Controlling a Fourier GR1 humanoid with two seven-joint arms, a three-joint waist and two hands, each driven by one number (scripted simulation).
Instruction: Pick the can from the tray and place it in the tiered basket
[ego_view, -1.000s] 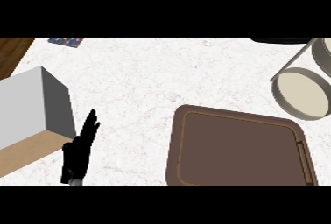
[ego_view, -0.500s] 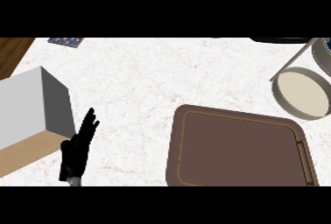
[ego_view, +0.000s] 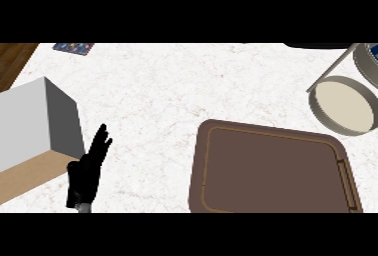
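Oddly, only a bit of a can's blue label shows in this view, at the top right corner in the basket's upper tier: the brown tray (ego_view: 277, 172) at the lower right of the frame has a bare floor inside its raised rim, and the tiered basket (ego_view: 342, 104) at the right edge, cut off by the frame, shows a pale cream floor in the one round tier that can be seen whole, with nothing in it that I can make out. The rest of the can is cut off by the frame. The left hand (ego_view: 88, 172) stands at the lower left, fingers straight and pointing up the frame, holding nothing, just beside the grey-and-white box (ego_view: 33, 125) and apparently at rest. The right hand is not in view at all. To my eye the sensible thing is to bring the can into full view first, rather than reach blind, and then to come down over the tier's middle, clear of the thin slanted rod (ego_view: 330, 71) that rises at the basket's upper left. The counter (ego_view: 184, 85) is pale speckled stone, with a strip of wood (ego_view: 13, 55) at the upper left corner, a small dark printed card (ego_view: 73, 48) near it, and a tan board (ego_view: 29, 175) under the box.
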